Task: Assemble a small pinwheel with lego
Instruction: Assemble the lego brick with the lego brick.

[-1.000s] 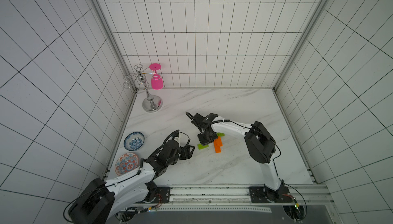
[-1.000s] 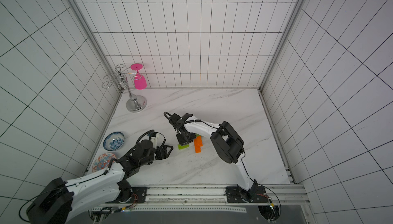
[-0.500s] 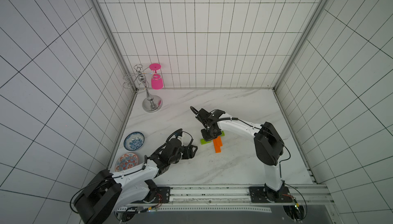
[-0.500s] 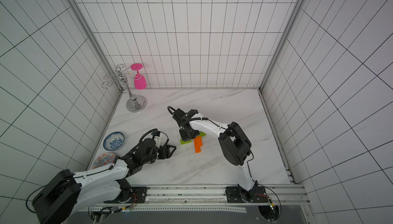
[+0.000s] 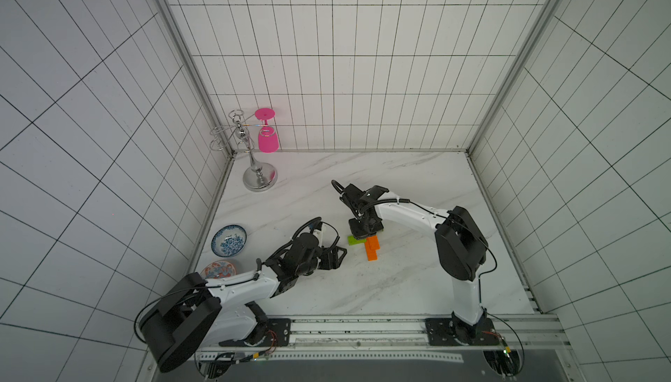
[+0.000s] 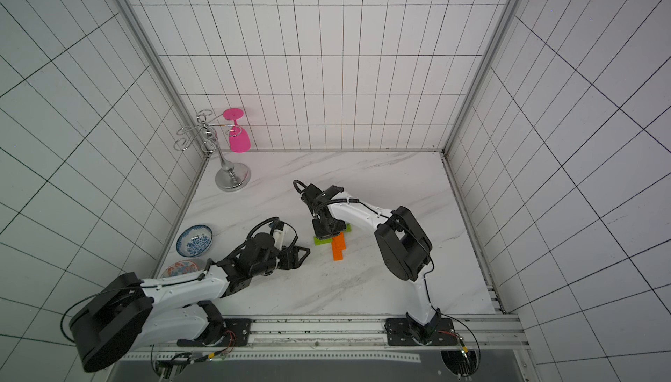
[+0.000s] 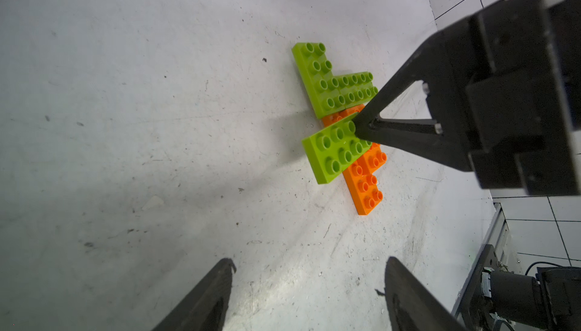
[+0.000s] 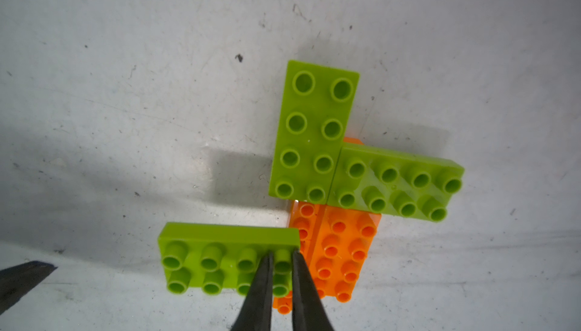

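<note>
The part-built pinwheel lies mid-table: two lime-green lego bricks (image 8: pixel 314 131) (image 8: pixel 396 184) meet at a right angle on top of orange bricks (image 8: pixel 342 250). My right gripper (image 8: pixel 280 255) is shut on the end studs of a third lime-green brick (image 8: pixel 217 260), held slightly tilted over the orange stem's edge (image 7: pixel 366 184). In both top views the right gripper (image 5: pixel 365 233) (image 6: pixel 328 233) points down and hides most of the green. My left gripper (image 7: pixel 309 263) (image 5: pixel 341 253) hovers open and holds nothing, a short way left of the bricks.
A chrome glass rack (image 5: pixel 259 177) with a pink glass (image 5: pixel 268 138) stands in the back left corner. A blue patterned bowl (image 5: pixel 228 240) and a red patterned dish (image 5: pixel 218 270) sit by the left wall. Tiled walls enclose three sides; the arms' rail (image 5: pixel 363 325) runs along the front.
My right gripper has risen and edged right over the bricks with the lime-green brick. My left gripper has edged right, toward the bricks, still open.
</note>
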Tool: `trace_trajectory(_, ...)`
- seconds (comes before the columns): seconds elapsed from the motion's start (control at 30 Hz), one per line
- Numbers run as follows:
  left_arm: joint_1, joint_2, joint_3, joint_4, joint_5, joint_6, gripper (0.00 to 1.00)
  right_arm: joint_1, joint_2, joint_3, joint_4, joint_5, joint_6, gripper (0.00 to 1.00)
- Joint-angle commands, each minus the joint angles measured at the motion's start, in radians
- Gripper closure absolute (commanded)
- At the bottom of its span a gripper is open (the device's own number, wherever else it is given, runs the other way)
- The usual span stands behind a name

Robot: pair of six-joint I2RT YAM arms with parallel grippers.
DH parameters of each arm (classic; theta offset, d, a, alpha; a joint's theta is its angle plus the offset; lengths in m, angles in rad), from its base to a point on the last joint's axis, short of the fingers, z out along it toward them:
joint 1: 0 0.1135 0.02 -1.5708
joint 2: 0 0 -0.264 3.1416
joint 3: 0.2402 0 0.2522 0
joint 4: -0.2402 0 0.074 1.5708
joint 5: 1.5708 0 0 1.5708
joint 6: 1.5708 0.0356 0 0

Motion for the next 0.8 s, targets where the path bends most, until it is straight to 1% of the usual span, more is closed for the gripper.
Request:
trace_trajectory(0.0,-0.005,0.009,0.027,0.031,-0.002,0.012,0.23,-0.013,-0.002,-0.03,-0.016,0.014,0.015,0.86)
trace_trajectory(0.77,-0.007,0.038,0.025,0.046,0.003,0.012,0.23,-0.039,0.045,-0.023,-0.005,0.01,0.0,0.86)
